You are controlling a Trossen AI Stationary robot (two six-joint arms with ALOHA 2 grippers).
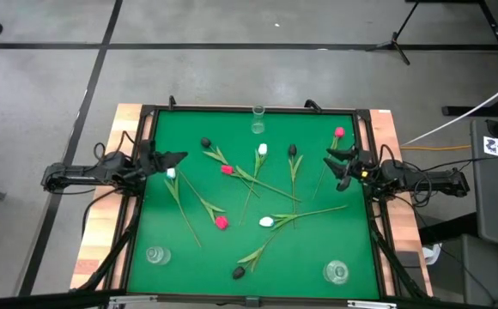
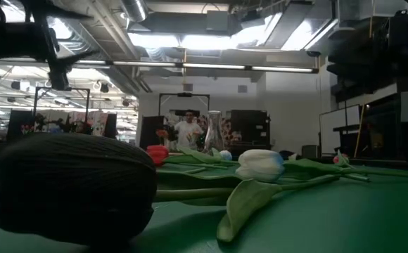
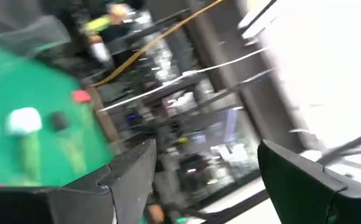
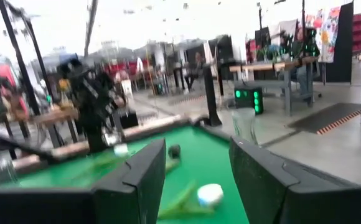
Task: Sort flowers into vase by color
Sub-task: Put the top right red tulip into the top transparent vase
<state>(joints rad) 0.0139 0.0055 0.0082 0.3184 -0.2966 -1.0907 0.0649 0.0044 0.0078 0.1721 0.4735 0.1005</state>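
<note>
Nothing sorted yet: all flowers lie loose on the green counter (image 1: 318, 266), none in a vase. My left hand (image 1: 173, 160) hovers at the 9 o'clock edge of the counter, fingers spread wide, empty. My right hand (image 1: 335, 163) sits at the 3 o'clock edge, fingers parted, also empty. Three clear vases stand free: the far vase (image 1: 258, 120) at 12 o'clock, the near-left vase (image 1: 155, 255) at 7 o'clock, the near-right vase (image 1: 336, 272) at 5 o'clock. Flowers are scattered mid-counter with stems crossing: a white tulip (image 1: 171, 173) just beside my left hand, a black tulip (image 1: 205, 142) at 11 o'clock, a red tulip (image 1: 227, 169) near centre, another white tulip (image 1: 263, 149) and black tulip (image 1: 292, 150) just past centre toward 12, a pink tulip (image 1: 339, 132) at 2 o'clock close to my right hand, a red tulip (image 1: 221, 222) and a white tulip (image 1: 266, 221) toward 6, and a black tulip (image 1: 239, 272) at 6 o'clock. I judge this as the first pick, approach stage. Next move, as I see it: lower a hand onto one thin stem, probably the white one by my left hand or the pink one by my right, close on the stem clear of the crossings, lift it and assign it a vase. Overlapping stems could drag neighbours, so pick outer ones first.
</note>
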